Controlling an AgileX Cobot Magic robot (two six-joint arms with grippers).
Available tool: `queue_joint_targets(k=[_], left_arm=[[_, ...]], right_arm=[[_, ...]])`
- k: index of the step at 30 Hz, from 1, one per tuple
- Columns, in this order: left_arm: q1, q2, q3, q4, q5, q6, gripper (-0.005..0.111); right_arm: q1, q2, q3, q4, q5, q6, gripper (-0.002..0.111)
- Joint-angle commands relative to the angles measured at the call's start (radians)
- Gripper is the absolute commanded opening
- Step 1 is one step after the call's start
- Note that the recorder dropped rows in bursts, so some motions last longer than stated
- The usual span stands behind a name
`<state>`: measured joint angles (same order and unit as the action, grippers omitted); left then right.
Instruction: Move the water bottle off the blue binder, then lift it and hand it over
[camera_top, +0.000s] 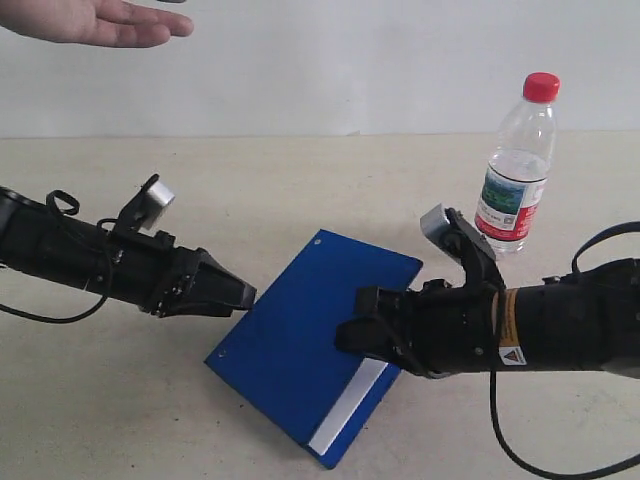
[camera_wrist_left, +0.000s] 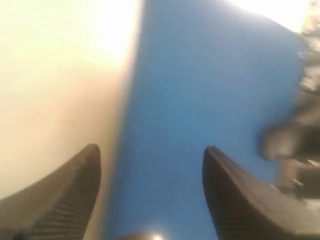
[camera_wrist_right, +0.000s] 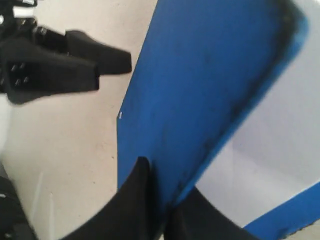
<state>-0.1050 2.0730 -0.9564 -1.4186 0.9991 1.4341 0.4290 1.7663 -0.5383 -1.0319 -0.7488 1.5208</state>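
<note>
The water bottle, clear with a red cap, stands upright on the table behind my right arm, off the blue binder. The binder lies at an angle between both arms. My right gripper is shut on the binder's front cover at its right edge. In the right wrist view one finger lies on top of the cover and the other under it, with white pages showing below. My left gripper is open at the binder's left edge; in the left wrist view its fingers straddle that edge without touching it.
A person's open hand is held out palm up at the top left, above the table. My left arm's fingers show in the right wrist view across the binder. Bare beige table lies in front of the left arm.
</note>
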Motion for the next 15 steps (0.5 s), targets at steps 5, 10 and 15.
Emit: queue_joint_targets(k=[5,10,15], left_arm=[[0.025,-0.003,-0.005,-0.013,-0.028,0.062,0.056],[0.025,-0.003,-0.005,-0.013,0.037,0.142,0.056],[0.025,-0.003,-0.005,-0.041,0.18,0.307,0.056]], right_arm=[[0.0,0.002,-0.002,-0.121,0.02,-0.291,0.0],[0.0,0.002,-0.002,-0.132,-0.071,-0.392,0.0],[0.0,0.002,-0.002,-0.135,-0.111,-0.403,0.0]])
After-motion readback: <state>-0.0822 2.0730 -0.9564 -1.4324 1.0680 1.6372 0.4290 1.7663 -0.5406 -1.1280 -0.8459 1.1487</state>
